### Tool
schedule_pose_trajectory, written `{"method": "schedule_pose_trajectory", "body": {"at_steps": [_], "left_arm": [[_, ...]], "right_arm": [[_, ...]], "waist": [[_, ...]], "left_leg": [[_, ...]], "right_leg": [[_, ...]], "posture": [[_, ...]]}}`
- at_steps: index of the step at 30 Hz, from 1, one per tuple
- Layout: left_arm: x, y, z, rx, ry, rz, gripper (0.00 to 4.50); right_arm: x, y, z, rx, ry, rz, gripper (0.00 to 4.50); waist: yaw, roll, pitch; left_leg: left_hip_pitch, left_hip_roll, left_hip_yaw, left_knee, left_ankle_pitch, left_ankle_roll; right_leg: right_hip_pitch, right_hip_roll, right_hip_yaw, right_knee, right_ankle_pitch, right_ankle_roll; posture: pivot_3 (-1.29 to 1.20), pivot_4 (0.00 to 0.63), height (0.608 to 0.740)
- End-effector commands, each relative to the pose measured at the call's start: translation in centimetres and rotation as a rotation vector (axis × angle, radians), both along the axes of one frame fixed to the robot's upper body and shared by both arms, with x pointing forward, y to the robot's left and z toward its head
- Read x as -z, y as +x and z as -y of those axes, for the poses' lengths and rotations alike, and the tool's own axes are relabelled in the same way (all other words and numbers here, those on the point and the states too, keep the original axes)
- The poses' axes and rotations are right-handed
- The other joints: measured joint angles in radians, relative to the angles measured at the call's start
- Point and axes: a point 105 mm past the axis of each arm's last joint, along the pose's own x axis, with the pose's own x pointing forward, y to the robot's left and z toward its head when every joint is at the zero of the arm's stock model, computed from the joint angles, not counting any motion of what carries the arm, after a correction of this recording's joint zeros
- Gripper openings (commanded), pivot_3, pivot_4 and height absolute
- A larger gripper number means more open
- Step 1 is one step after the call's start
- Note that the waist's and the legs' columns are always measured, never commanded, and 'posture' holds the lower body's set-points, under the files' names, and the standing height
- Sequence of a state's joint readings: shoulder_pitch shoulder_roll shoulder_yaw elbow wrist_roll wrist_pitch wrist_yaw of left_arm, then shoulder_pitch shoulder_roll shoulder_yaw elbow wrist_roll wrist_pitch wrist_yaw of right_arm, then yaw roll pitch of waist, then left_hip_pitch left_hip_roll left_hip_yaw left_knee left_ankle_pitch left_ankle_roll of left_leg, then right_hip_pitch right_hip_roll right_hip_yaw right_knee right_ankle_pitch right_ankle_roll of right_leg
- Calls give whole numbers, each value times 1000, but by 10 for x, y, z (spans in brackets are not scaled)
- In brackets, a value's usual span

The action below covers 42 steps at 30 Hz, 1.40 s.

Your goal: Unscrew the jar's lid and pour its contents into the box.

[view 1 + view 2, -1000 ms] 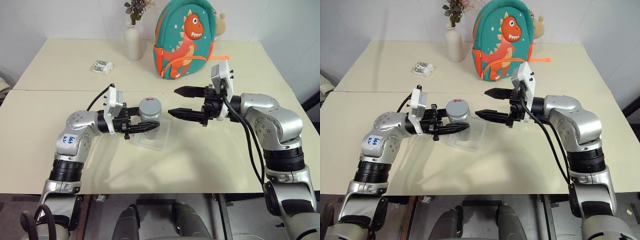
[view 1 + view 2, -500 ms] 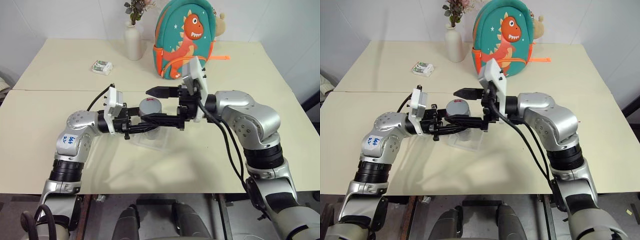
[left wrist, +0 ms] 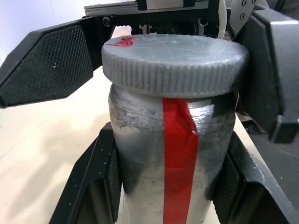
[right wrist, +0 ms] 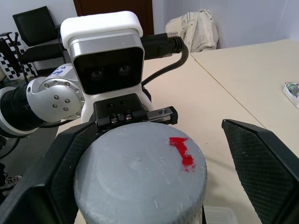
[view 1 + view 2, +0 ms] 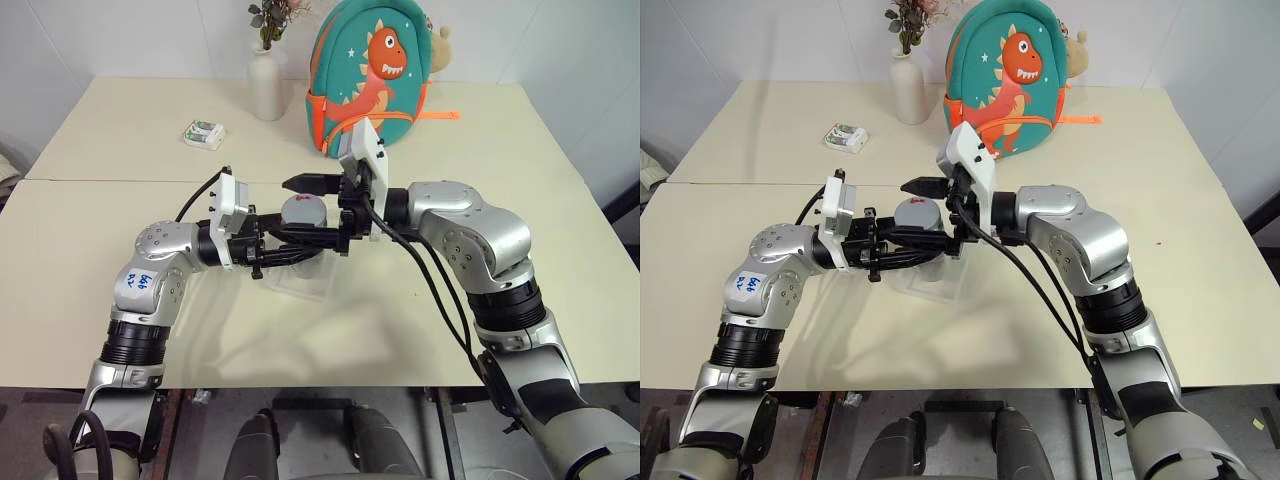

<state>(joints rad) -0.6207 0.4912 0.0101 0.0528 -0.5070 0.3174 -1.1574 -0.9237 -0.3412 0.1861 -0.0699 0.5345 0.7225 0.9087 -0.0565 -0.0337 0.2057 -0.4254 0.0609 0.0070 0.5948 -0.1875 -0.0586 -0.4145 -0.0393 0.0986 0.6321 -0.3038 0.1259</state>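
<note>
Silver jar (image 3: 173, 154) upright — grey lid (image 3: 174, 63) on; above clear box (image 5: 300, 283).

White vase (image 5: 266, 84) with flowers beside teal dinosaur backpack (image 5: 372, 78); white-and-green packet (image 5: 204, 133) apart on cream table (image 5: 120, 130).

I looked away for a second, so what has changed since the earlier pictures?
The right end effector swung in toward the robot's left, and its open fingers now straddle the lid without closing. The left end effector stayed shut on the jar, over the box.

Grey lid (image 3: 174, 59), red-striped silver jar (image 3: 173, 154)
</note>
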Motion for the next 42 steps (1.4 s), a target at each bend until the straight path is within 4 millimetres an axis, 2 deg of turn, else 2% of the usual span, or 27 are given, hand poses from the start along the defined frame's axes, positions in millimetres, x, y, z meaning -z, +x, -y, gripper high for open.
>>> {"method": "schedule_pose_trajectory", "body": {"at_steps": [1, 18, 42], "left_arm": [[-7, -5, 1, 18, -12, 35, 2019], [-7, -4, 1, 15, -10, 36, 2019], [-8, -4, -1, 12, -9, 36, 2019]], "right_arm": [[-17, -2, 8, 1, 39, 55, 4465], [-10, 1, 33, 33, 17, 35, 4465], [-4, -4, 41, -1, -2, 11, 4465]], "waist": [[0, 0, 0], [0, 0, 0], [1, 0, 0]], "left_leg": [[0, 0, 0, 0, 0, 0], [0, 0, 0, 0, 0, 0], [0, 0, 0, 0, 0, 0]], "right_leg": [[0, 0, 0, 0, 0, 0], [0, 0, 0, 0, 0, 0], [0, 0, 0, 0, 0, 0]], "posture": [[0, 150, 740], [0, 150, 740], [0, 150, 740]]}}
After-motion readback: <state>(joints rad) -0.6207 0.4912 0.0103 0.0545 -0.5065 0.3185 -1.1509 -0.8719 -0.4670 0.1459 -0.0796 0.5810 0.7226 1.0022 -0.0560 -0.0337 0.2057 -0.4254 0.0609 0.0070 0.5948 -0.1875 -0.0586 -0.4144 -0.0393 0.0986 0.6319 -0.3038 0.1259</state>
